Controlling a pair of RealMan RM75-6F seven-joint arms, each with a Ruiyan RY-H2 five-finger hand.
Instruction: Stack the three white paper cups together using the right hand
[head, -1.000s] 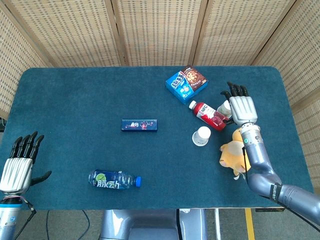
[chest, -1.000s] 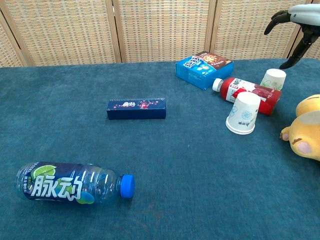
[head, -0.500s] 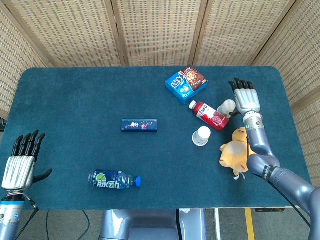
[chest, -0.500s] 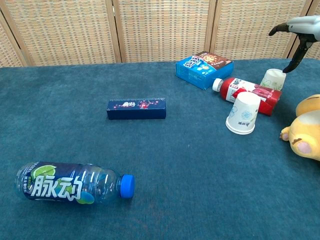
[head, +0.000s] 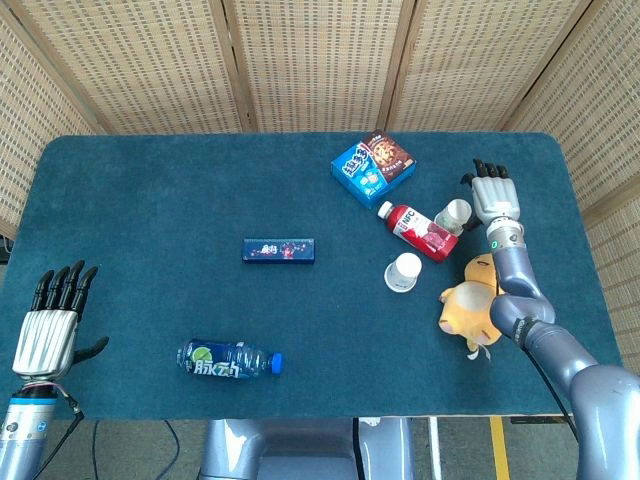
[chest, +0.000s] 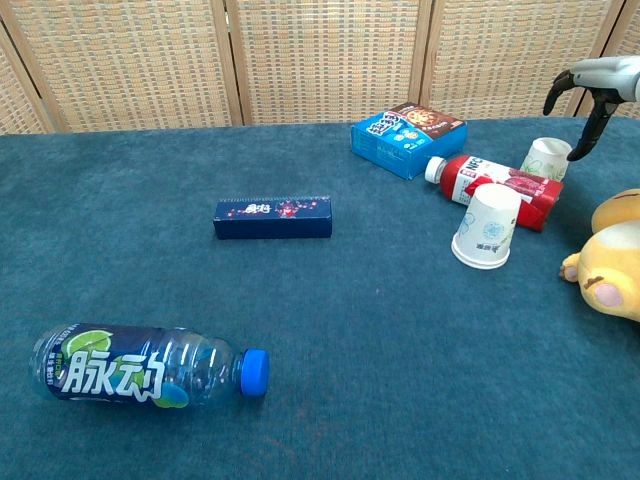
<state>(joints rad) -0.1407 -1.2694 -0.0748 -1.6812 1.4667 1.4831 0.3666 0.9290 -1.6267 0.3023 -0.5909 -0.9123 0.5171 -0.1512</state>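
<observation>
Two white paper cups show. One cup (head: 404, 272) (chest: 487, 226) stands rim-down just in front of the red bottle. The other cup (head: 453, 215) (chest: 546, 158) is behind that bottle, near the table's right side. A third cup is not visible in either view. My right hand (head: 493, 193) (chest: 597, 85) hovers just right of and above the far cup, fingers spread and holding nothing. My left hand (head: 55, 322) hangs at the table's front left edge, fingers spread and empty; the chest view does not show it.
A red drink bottle (head: 417, 230) (chest: 495, 180) lies between the two cups. A blue cookie box (head: 373, 167) sits behind it, and a yellow plush toy (head: 468, 306) (chest: 612, 255) lies at the front right. A dark blue bar box (head: 279, 250) lies mid-table, a water bottle (head: 229, 359) front left.
My right hand has come down just to the right of the far cup. The cups and my left hand have barely moved.
</observation>
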